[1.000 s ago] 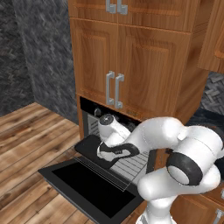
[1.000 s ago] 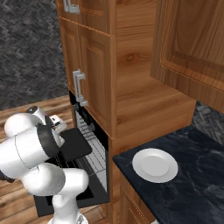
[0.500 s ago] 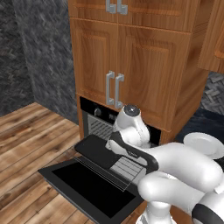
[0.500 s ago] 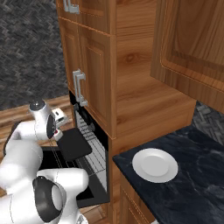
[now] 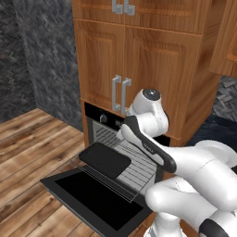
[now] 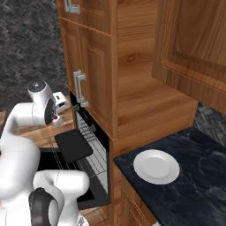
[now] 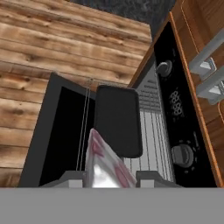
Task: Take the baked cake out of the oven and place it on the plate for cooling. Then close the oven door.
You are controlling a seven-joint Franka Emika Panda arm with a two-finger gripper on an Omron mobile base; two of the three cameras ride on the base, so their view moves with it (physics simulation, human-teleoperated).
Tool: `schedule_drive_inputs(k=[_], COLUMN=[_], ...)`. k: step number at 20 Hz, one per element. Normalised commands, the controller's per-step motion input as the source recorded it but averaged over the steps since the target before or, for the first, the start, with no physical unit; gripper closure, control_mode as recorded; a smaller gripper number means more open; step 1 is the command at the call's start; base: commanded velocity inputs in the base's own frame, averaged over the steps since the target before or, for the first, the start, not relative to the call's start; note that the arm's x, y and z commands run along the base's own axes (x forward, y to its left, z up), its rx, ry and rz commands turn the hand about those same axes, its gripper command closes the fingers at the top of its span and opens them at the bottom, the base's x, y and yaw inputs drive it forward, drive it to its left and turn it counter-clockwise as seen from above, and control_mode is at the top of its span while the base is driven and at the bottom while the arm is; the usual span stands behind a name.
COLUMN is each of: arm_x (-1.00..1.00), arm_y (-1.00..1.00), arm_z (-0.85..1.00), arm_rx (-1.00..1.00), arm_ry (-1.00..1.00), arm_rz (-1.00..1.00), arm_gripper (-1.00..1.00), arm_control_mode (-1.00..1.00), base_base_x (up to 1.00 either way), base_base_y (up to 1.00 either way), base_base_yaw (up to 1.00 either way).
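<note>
In the hand view the baked cake (image 7: 105, 162), a white wedge with red marks, sits between my gripper's (image 7: 109, 177) finger tips, and the jaws are shut on it. Below it lies the flat black tray (image 7: 118, 120) on the pulled-out wire rack (image 7: 151, 131). The oven (image 5: 104, 121) is open, and the oven door (image 5: 92, 199) hangs down flat over the floor. From the right base view my gripper (image 6: 59, 114) hovers above the tray (image 6: 73, 145), with the cake's red dot (image 6: 56, 119) just showing. The white plate (image 6: 156, 167) rests on the dark counter to the right of the oven.
Wooden cabinet doors with vertical silver handles (image 5: 120, 95) stand directly above the oven. The control strip with knobs (image 7: 177, 109) runs along its top. A wooden floor (image 5: 32, 139) spreads to the left. The dark stone counter (image 6: 194, 176) has free room around the plate.
My hand has risen from the black tray with the cake between its fingers, and the arm has swung up in front of the oven. Tray, rack and door stay put.
</note>
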Motion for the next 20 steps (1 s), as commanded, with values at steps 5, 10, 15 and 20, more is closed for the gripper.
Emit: schedule_drive_inputs(k=[5, 10, 15, 20], arm_x=[-0.18, -0.45, -0.62, -0.55], arm_y=[-0.28, -0.62, -0.96, -0.98], arm_z=[0.91, 0.4, 0.0, -0.02], arm_rx=[0.0, -0.04, -0.03, -0.01], arm_ry=[0.03, 0.0, -0.01, -0.01], arm_rz=[-0.04, -0.02, -0.02, -0.02], arm_gripper=[1.0, 1.0, 1.0, 1.0], arm_control_mode=[-1.0, -1.0, -1.0, -1.0], base_base_x=[0.0, 0.0, 0.0, 0.0], base_base_y=[0.0, 0.0, 0.0, 0.0], base_base_yaw=[0.0, 0.0, 0.0, 0.0])
